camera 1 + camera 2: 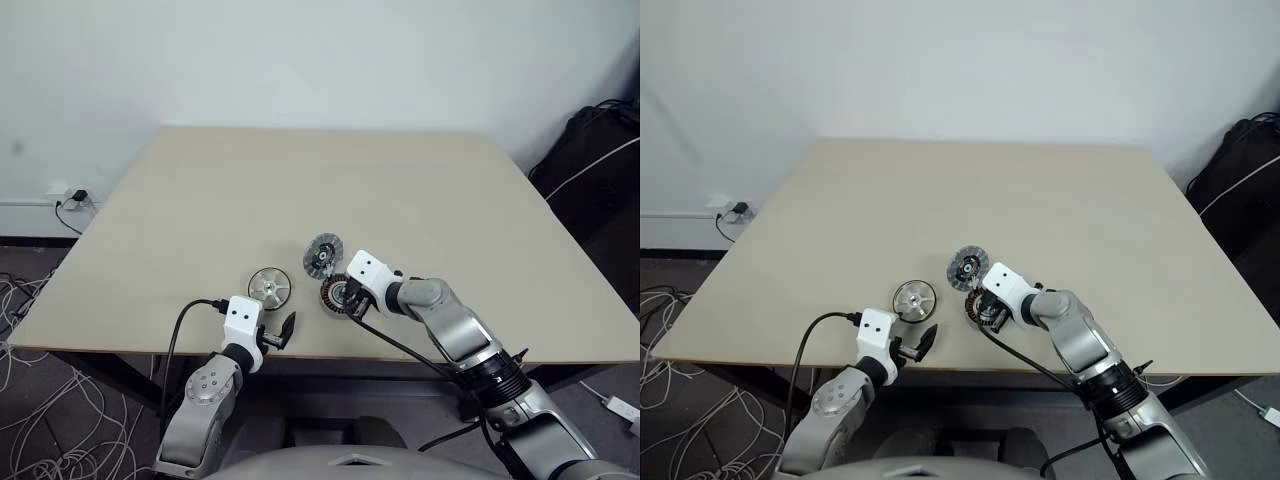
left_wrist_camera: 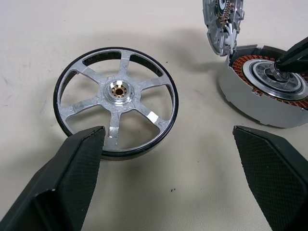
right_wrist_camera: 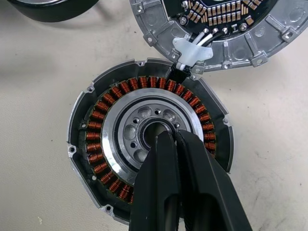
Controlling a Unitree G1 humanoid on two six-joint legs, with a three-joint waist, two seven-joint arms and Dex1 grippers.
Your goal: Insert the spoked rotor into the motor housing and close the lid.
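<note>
While the spoked rotor (image 2: 116,101) lies flat on the bench (image 1: 300,190), hub up, just to the left of the motor housing (image 3: 149,159), the left end effector (image 1: 277,331) hovers on the near side of it with fingers spread wide, plainly the closer arm for the pickup. Over at the housing, the right end effector (image 3: 168,139) has its fingers pressed together, tips poking into the silver centre bore and pinching nothing, and the lid (image 1: 324,256) stands tilted open at the housing's far edge. To my eye, the rotor goes rightward to the housing next!
</note>
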